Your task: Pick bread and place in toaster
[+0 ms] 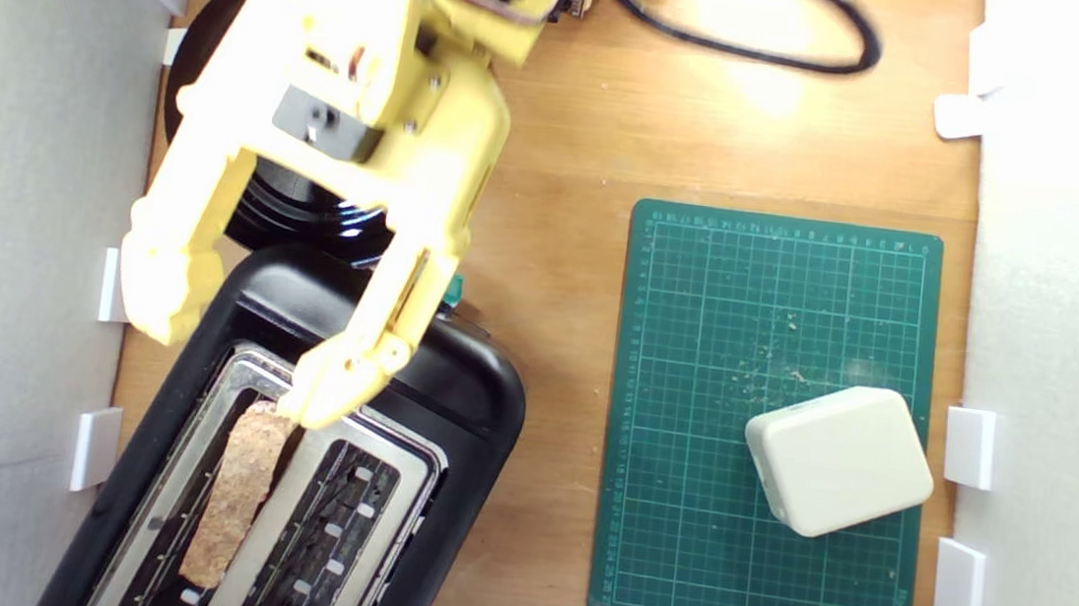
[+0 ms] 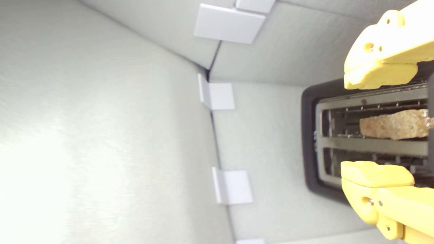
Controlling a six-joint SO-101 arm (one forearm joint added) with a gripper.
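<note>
The bread (image 1: 234,491) stands in the toaster's (image 1: 480,406) slot nearer the exterior view's left. Above it the gripper (image 1: 242,359) hangs with jaws spread wide, empty; one tip is just over the slice's upper end. A white box (image 1: 839,461) sits on the green mat (image 1: 693,357) at the right.

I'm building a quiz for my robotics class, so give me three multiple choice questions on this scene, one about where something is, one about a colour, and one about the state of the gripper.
1. Where is the bread?
A. on the green mat
B. in a slot of the toaster
C. on the white box

2. What colour is the mat under the white box?
A. green
B. red
C. blue

3. How is the gripper?
A. shut on the bread
B. shut on nothing
C. open, above the toaster

Answers: 1 B, the slice stands in the slot nearer the exterior view's left. 2 A, a green gridded mat. 3 C, the wrist view shows its jaws wide apart, clear of the bread.
</note>
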